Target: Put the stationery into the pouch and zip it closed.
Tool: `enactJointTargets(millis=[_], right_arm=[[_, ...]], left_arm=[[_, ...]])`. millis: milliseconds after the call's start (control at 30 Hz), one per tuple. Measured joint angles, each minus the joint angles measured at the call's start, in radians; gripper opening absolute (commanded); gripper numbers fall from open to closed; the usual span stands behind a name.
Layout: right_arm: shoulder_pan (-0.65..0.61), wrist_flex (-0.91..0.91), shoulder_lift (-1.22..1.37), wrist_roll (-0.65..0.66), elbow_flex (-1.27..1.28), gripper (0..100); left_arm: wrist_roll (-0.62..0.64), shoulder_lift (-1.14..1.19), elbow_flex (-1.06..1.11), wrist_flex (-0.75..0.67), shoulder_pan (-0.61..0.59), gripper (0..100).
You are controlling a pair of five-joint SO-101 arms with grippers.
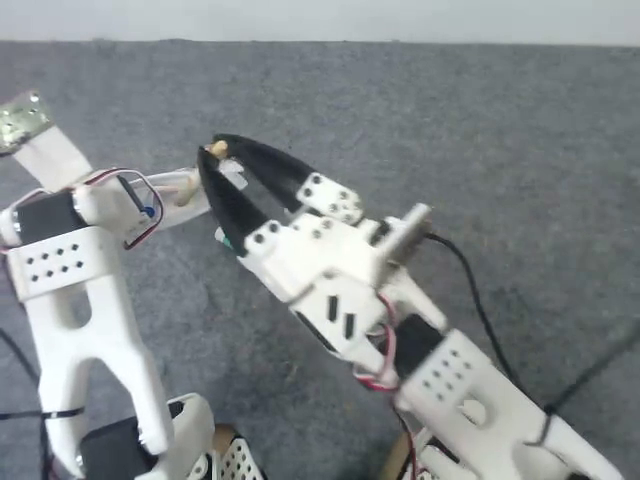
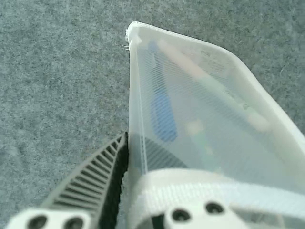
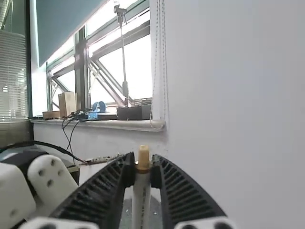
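Right pincer (image 3: 142, 164) is clenched on a pencil (image 3: 142, 191). The white shaft runs up between the two black fingers and its tan end pokes out just past the tips. From its wrist view the pencil points off at a wall (image 3: 228, 95) and a window (image 3: 109, 62), not down at the table.

In the high view the pouch sits just beside those fingertips, off to the side where the left arm is. The black fingers cross over part of it, so you can't really see how close the pencil end is to the opening.

Left pincer (image 2: 129, 155) is grasping the pouch (image 2: 200, 105). One edge of the mesh is pinched between its two black ribbed fingers. The pouch sticks straight out past the tips, up off the grey table (image 2: 57, 71). There's already a blue pen (image 2: 162, 114) inside, lying lengthwise close to the gripped edge, plus a couple of paler bits farther across that are too blurry to name. Can't tell whether the zip is open.
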Motion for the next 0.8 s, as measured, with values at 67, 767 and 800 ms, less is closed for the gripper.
enactJointTargets(millis=[67,767,800], right_arm=[[0.0,-0.057,0.075,0.0,0.0,0.6],[-0.002,-0.219,0.456,0.012,-0.002,8.1],[-0.002,-0.219,0.457,0.021,-0.002,11.9]], left_arm=[[0.0,0.0,0.0,0.0,0.0,2],[0.0,0.0,0.0,0.0,0.0,2],[0.0,0.0,0.0,0.0,0.0,2]])
